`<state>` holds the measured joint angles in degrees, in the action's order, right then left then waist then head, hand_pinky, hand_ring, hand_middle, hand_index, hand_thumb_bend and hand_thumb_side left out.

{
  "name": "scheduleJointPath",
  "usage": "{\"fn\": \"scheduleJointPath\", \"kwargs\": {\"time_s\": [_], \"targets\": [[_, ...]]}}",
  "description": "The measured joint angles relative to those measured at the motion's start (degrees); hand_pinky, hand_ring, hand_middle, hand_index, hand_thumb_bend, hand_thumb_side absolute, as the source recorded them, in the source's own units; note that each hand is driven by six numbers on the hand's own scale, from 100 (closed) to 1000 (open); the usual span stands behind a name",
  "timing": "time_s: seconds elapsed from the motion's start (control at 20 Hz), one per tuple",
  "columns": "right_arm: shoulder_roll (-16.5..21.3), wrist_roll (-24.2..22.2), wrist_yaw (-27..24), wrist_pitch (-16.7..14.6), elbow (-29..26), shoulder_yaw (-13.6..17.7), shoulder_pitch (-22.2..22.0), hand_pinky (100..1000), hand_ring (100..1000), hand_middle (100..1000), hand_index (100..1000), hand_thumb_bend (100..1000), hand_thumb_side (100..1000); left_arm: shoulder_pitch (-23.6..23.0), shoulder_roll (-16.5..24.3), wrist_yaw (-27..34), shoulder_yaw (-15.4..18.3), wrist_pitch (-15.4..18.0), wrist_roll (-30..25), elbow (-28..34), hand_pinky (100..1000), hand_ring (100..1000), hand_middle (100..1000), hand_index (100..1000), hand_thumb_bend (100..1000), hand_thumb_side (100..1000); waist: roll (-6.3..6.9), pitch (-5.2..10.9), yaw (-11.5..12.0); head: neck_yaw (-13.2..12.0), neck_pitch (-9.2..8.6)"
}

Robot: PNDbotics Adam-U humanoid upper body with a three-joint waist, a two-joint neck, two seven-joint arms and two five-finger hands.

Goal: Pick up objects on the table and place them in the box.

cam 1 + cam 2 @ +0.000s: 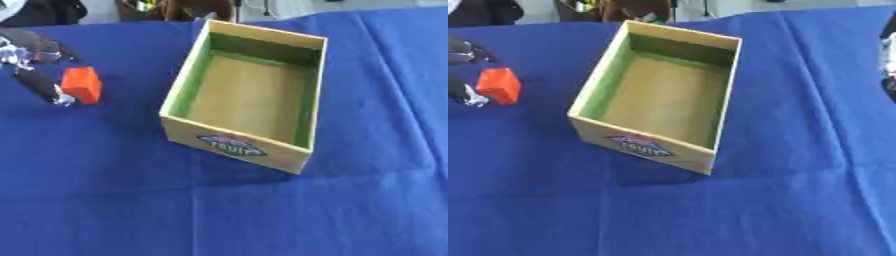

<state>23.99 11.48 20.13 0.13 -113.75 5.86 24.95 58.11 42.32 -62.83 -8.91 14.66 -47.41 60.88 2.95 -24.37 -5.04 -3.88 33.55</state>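
Table covered by creased blue cloth (367, 200), pale grey floor (289, 7) seen beyond far edge, dark indistinct objects (614, 9) stood behind table, even diffuse lighting.

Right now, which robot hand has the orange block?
Neither yet; the left hand is open, its fingers on either side of the orange block, left of the box. The right hand barely shows at the right edge, nowhere near the block.

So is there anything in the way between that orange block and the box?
Nothing visible. The left hand is open around the orange block left of the box; only bare blue cloth lies between them. The box's left wall must be cleared from above.
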Motion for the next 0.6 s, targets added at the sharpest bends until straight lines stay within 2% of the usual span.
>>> {"fn": "scheduleJointPath", "kwargs": {"time_s": [0.4, 0.6], "targets": [[-0.04, -0.12, 0.0, 0.11, 0.0, -0.23, 0.08, 755, 646, 597, 776, 100, 596, 0.05, -0.03, 0.25, 0.58, -0.6, 0.19, -0.69, 751, 855, 894, 994, 493, 628, 0.15, -0.79, -0.56, -0.3, -0.83], [-0.1, -0.16, 0.0, 0.14, 0.0, -0.23, 0.09, 755, 646, 596, 777, 100, 596, 0.1, -0.04, 0.3, 0.76, -0.91, 0.51, -1.14, 725, 834, 848, 969, 460, 614, 0.17, -1.1, -0.78, -0.44, -0.98]]}}
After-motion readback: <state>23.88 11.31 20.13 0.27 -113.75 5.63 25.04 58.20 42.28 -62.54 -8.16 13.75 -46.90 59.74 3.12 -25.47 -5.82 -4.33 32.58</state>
